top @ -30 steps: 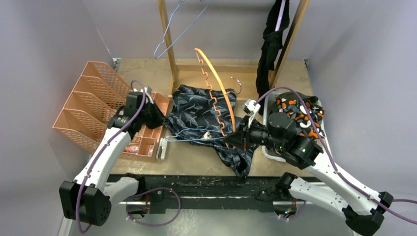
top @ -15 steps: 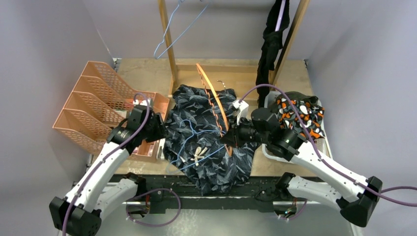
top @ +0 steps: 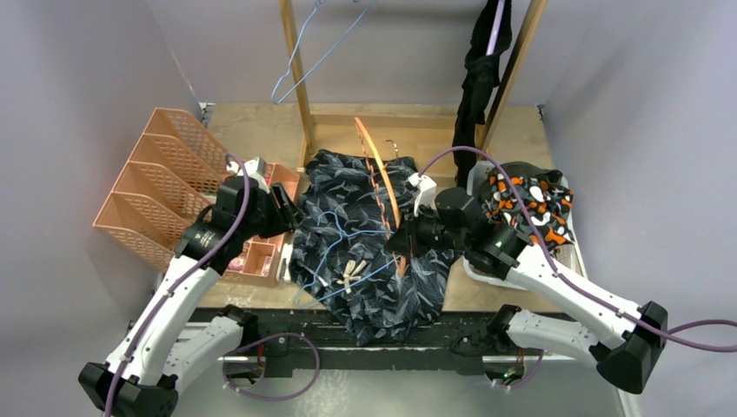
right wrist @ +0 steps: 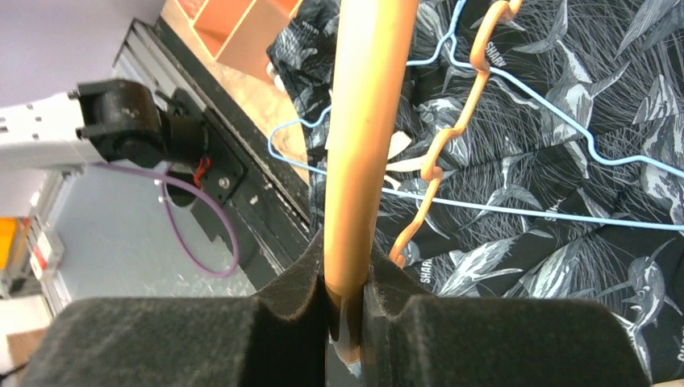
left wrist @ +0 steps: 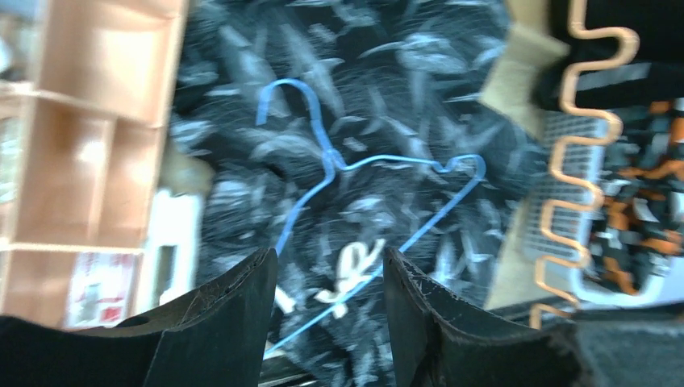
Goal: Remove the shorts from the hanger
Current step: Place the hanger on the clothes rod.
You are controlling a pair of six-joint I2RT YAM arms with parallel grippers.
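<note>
The dark fish-print shorts (top: 382,304) lie spread on the worktop (top: 252,130), their near end drooping over its front edge. On top of them lies a blue wire hanger (left wrist: 329,158). Across their right side slants an orange plastic hanger (right wrist: 363,137) (wavy inner rail), clamped tight in the right pincer (top: 404,243). Left of them the left pincer (left wrist: 329,262) hangs half parted, holding nothing, beside an orange compartment tray (top: 261,256). To their right, orange camouflage shorts (top: 530,195) fill a white basket (left wrist: 539,226).
</note>
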